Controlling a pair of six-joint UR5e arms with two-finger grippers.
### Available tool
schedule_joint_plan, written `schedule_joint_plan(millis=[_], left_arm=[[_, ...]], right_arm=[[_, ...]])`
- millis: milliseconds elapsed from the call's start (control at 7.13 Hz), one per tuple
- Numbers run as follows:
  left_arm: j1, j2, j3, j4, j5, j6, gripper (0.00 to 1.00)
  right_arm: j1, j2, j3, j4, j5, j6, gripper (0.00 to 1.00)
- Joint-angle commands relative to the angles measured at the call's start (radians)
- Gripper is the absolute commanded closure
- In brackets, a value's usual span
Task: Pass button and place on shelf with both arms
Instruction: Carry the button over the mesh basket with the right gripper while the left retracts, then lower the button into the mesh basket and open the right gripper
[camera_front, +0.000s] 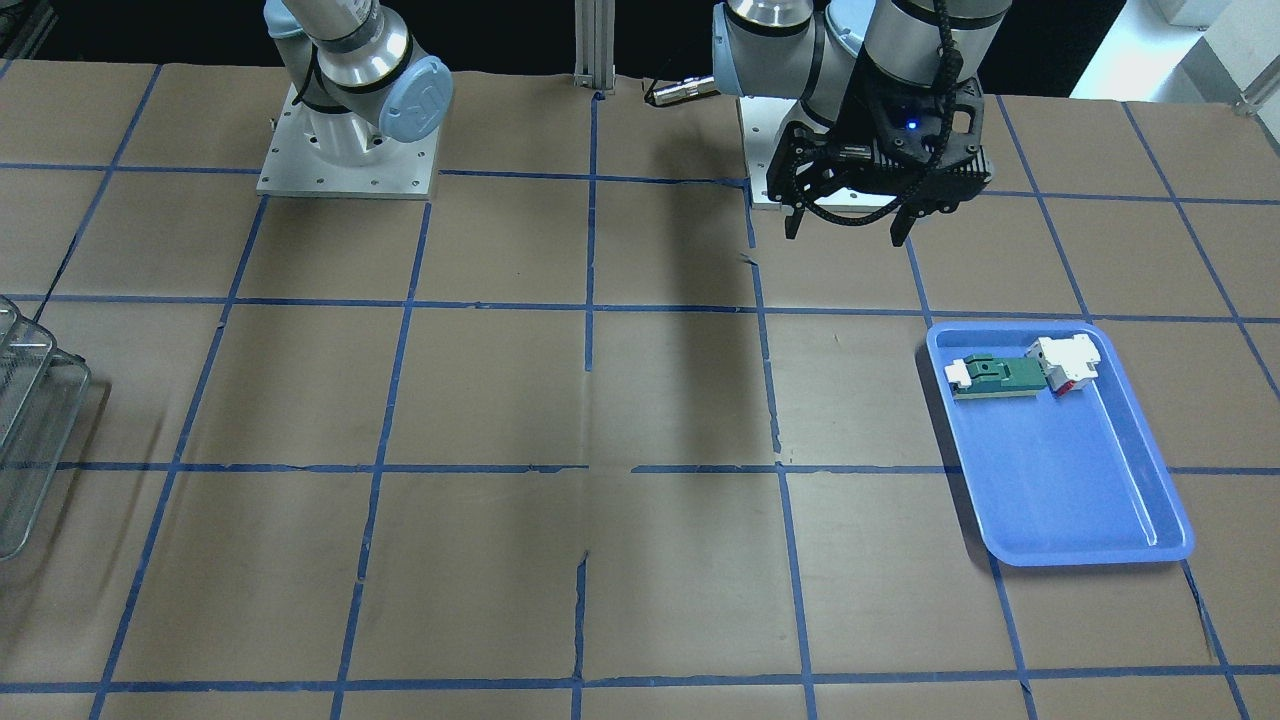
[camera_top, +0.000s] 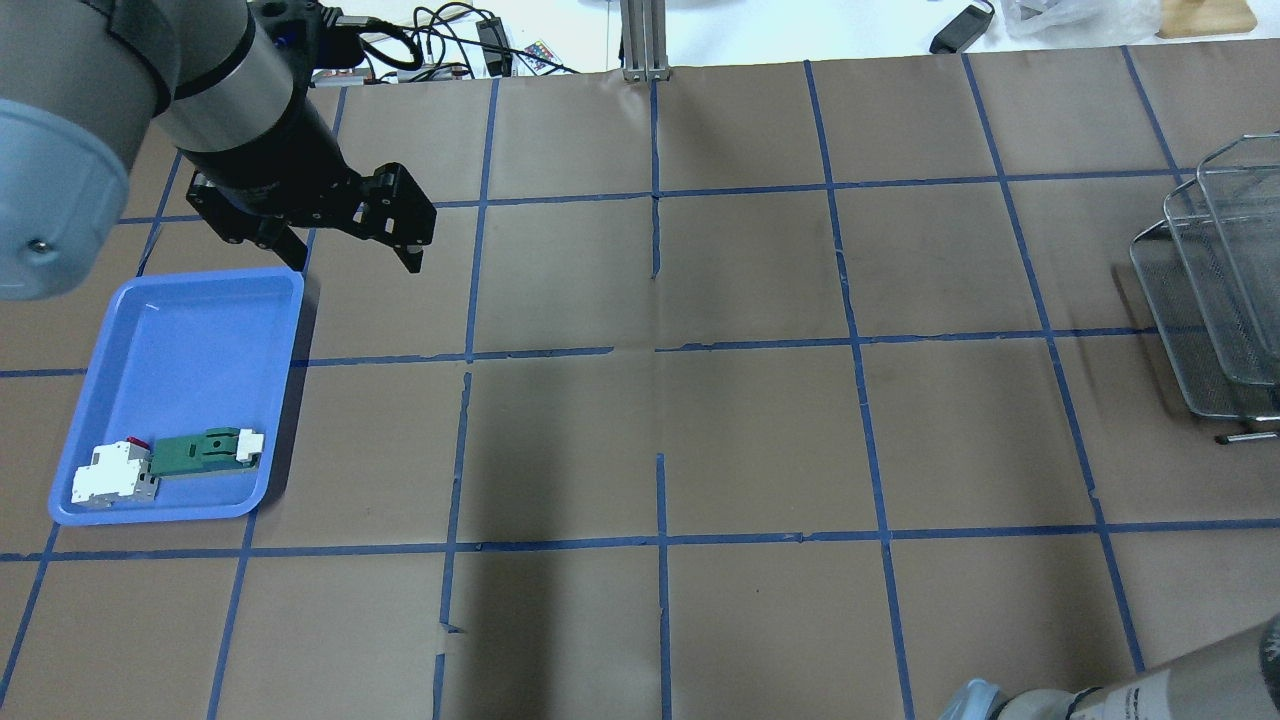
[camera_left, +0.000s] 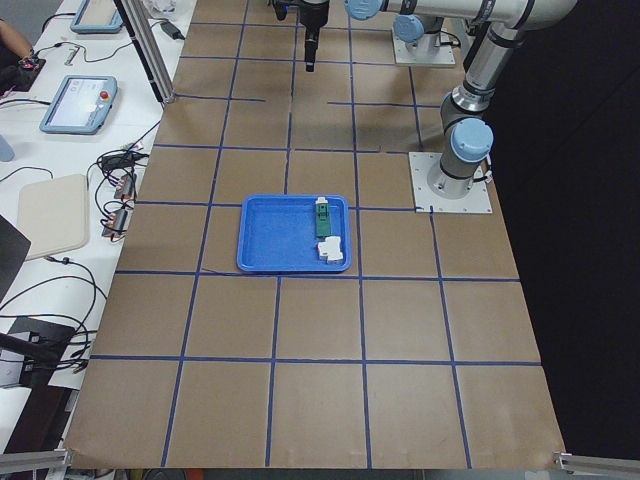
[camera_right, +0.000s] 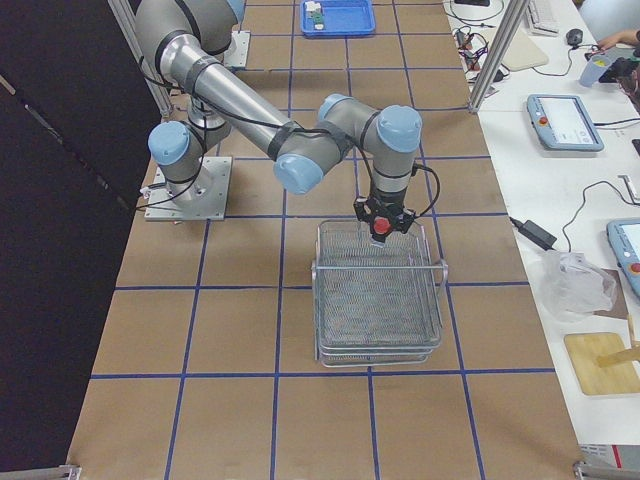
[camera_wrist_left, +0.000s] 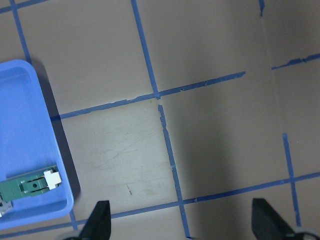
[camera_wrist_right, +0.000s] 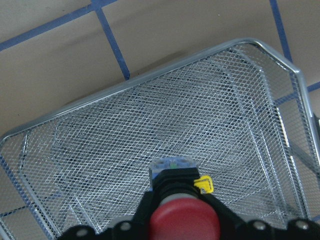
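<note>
The button (camera_wrist_right: 184, 220), red cap on a black body, is held in my right gripper (camera_wrist_right: 182, 202), which is shut on it just above the mesh of the shelf (camera_wrist_right: 240, 100). In the exterior right view the right gripper (camera_right: 381, 215) hangs over the far end of the shelf (camera_right: 378, 300) with the red button (camera_right: 381, 229) between its fingers. My left gripper (camera_top: 355, 262) is open and empty above the table, beside the far corner of the blue tray (camera_top: 200, 310). It also shows in the front-facing view (camera_front: 845, 238).
The blue tray (camera_front: 1080, 480) holds a white-and-red block (camera_top: 110, 478) and a green-and-white flat part (camera_top: 205, 450) at its near end. The shelf (camera_top: 1210, 290) stands at the table's right edge. Brown paper with blue tape lines covers the table.
</note>
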Motion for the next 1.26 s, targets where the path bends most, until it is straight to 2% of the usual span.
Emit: schedule_joint_plan(millis=[0,140,280,561,841,1121], left_arm=[[-0.002,-0.001,-0.002,0.004,-0.005,-0.019,0.0],[-0.002,-0.001,-0.01,0.01,-0.003,-0.018,0.0],[-0.002,-0.001,-0.011,0.011,-0.003,-0.018,0.0],[-0.002,-0.002,-0.013,0.013,-0.002,-0.018,0.0],[-0.002,-0.002,-0.013,0.013,-0.002,-0.018,0.0],[0.0,-0.004,-0.011,0.013,-0.003,-0.02,0.0]], right_arm=[[-0.004,0.003,0.013,0.008,0.006,0.003,0.41],[-0.004,0.001,0.016,0.008,0.006,0.014,0.2],[-0.002,-0.011,0.016,0.014,0.007,0.042,0.05],[0.001,-0.037,0.016,0.045,0.009,0.082,0.0],[0.016,-0.117,0.025,0.15,0.01,0.227,0.0],[0.1,-0.166,0.04,0.218,0.009,0.459,0.0]])
